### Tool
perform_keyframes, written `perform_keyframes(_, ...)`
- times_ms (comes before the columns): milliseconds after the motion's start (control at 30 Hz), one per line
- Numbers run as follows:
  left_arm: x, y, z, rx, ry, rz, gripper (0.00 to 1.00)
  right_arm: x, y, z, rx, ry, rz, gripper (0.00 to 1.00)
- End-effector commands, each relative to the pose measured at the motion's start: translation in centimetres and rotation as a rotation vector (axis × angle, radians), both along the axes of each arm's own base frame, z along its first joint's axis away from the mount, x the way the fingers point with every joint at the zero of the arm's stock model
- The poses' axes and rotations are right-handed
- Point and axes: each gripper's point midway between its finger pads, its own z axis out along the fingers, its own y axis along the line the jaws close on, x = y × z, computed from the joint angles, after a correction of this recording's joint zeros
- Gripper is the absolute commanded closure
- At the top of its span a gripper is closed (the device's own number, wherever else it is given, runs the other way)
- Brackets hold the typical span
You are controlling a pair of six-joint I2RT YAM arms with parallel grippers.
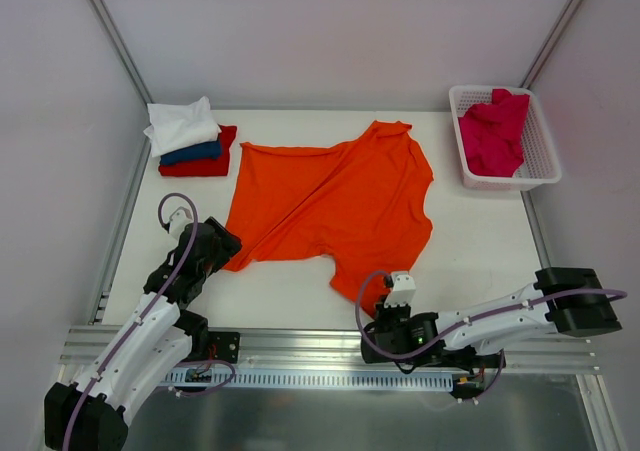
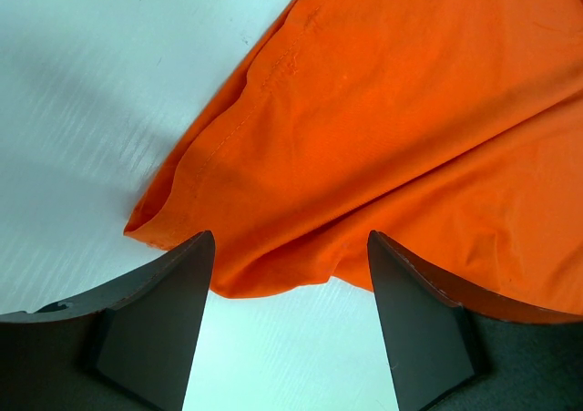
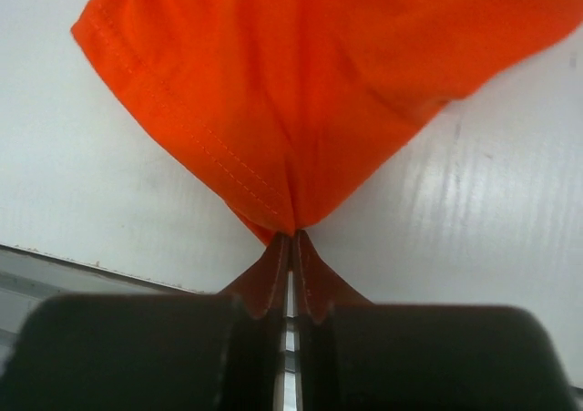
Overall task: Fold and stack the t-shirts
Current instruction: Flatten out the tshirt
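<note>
The right end effector [image 3: 291, 240] pinches a corner of the orange t-shirt [image 1: 335, 196] spread on the tabletop [image 1: 480, 241]; the left end effector [image 2: 290, 242] gapes wide at its opposite edge.

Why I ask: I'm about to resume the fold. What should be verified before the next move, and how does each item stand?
1. Right hand grips the orange t-shirt: ok, shut on a hem corner.
2. Left hand grips it too: not ok, open, fingers either side of the corner.
3. Shirt lies flat: not ok, wrinkled and skewed.
4. Folded stack sits at the far left: ok, white on top.
5. Left corner is a single layer: cannot tell.
6. Pink t-shirt in the basket: ok.
</note>
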Motion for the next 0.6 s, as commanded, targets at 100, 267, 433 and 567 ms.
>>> perform_keyframes(100, 0.5, -0.1, 1.1, 0.007, -0.038, -0.010, 0.31, 1.2, -5.0, 0.7, -0.049, -0.025, -0.155, 1.00)
perform_keyframes(267, 0.5, -0.1, 1.1, 0.011, -0.038, -0.012, 0.31, 1.7, -7.2, 1.3, -0.056, -0.040, -0.221, 1.00)
perform_keyframes(433, 0.4, 0.0, 0.9, 0.016, -0.032, -0.012, 0.31, 2.1, -7.8, 2.0, -0.051, -0.059, -0.243, 1.00)
perform_keyframes(567, 0.2, -0.3, 0.4, 0.011, -0.009, -0.023, 0.32, 2.4, -7.7, 2.7, -0.054, -0.085, -0.239, 1.00)
